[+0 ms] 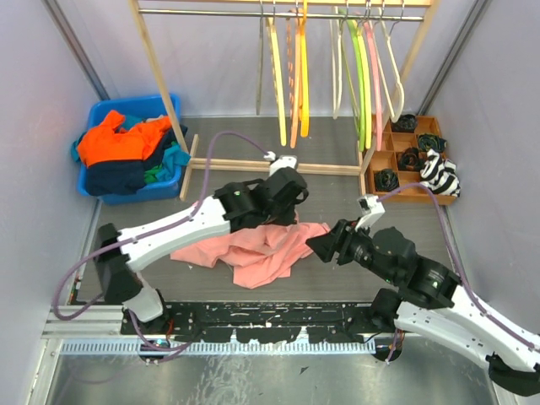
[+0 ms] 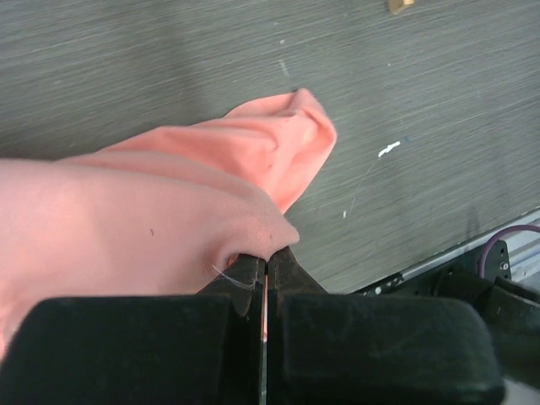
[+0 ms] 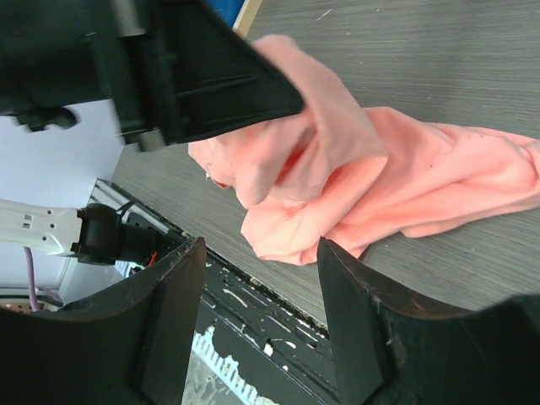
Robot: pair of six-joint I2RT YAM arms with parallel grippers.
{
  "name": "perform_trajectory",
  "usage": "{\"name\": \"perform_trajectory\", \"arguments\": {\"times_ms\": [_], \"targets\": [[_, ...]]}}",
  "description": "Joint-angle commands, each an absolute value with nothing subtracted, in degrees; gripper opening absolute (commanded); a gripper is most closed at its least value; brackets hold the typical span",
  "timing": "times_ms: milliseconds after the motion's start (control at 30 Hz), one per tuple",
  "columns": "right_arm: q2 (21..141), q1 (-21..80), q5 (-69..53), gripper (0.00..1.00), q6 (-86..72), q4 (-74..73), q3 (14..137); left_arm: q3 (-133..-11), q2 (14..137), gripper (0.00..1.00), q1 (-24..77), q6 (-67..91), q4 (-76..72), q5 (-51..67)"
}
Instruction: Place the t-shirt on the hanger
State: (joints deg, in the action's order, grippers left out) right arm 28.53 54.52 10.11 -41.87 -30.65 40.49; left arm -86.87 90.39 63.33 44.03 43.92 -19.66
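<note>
I read the left gripper (image 2: 267, 263) clamped on a fold of the t-shirt (image 1: 253, 249), which lies crumpled at the centre of the table (image 1: 329, 190). The right gripper (image 1: 314, 245), at the shirt's 3 o'clock, is spread and empty.

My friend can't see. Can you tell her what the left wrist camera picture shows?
The left gripper is pinched shut on a fold of the pink t-shirt, which spreads left over the grey table. A purple cable shows at the right edge.
</note>
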Motion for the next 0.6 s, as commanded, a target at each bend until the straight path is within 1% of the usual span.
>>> {"name": "perform_trajectory", "arguments": {"times_ms": [0, 200, 367, 400, 567], "targets": [[23.6, 54.4, 14.7, 0.61, -44.4, -32.5, 39.2, -93.1, 98.1, 0.0, 64.2, 41.6, 37.5, -15.6], [21.1, 54.4, 17.8, 0.61, -43.8, -36.7, 42.0, -93.6, 104.8, 0.0, 65.0, 40.9, 29.5, -13.7], [20.3, 54.4, 19.4, 0.61, -43.1, -37.8, 43.8, -96.3, 110.1, 0.0, 65.1, 39.5, 26.4, -12.0], [20.5, 54.4, 19.4, 0.61, -42.9, -38.0, 44.2, -96.6, 110.6, 0.04, 65.1, 39.2, 26.2, -12.1], [20.9, 54.4, 19.2, 0.62, -42.7, -38.4, 44.9, -94.1, 107.8, 0.47, 65.1, 38.0, 25.6, -13.2]]}}
